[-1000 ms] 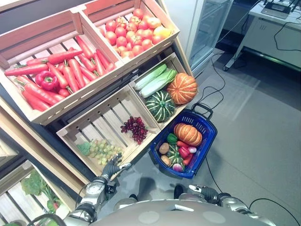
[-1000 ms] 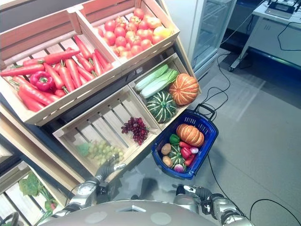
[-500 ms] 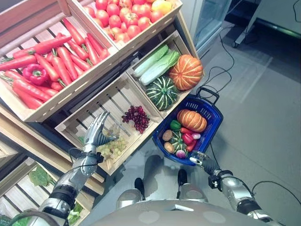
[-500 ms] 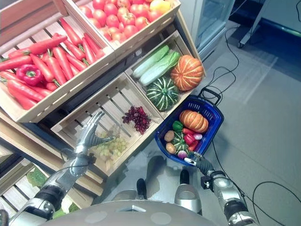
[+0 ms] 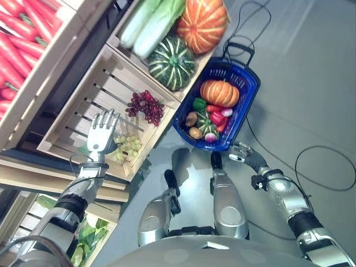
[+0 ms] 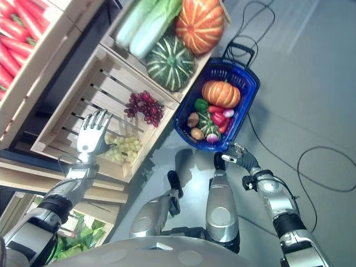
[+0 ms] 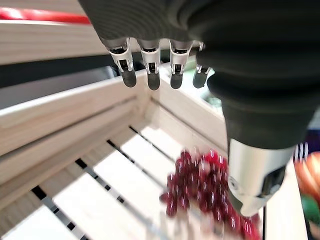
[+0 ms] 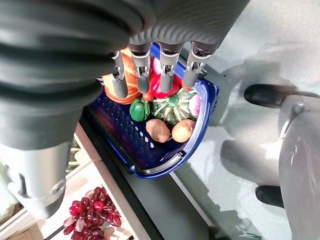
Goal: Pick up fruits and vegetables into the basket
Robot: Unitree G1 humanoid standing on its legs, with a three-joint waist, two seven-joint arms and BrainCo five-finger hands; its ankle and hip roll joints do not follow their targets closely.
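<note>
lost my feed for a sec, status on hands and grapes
Left hand open over green grapes, holding nothing. Right hand open beside blue basket. Red grapes in crate, nothing blocking.

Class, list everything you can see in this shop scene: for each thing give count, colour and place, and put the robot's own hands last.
Basket: one, blue, on the floor beside the crates, holding an orange pumpkin and smaller mixed produce.
Red grapes: one bunch, dark red, in the slatted lower crate.
Green grapes: one bunch, pale green, same crate, near its front.
Striped squash: one, dark green, in the neighbouring crate.
Large pumpkin: one, orange, behind the squash.
Cabbages: pale green, beside that pumpkin.
Carrots: many, red-orange, upper crate.
Left hand: open, over the green grapes.
Right hand: open, near the basket's front.
</note>
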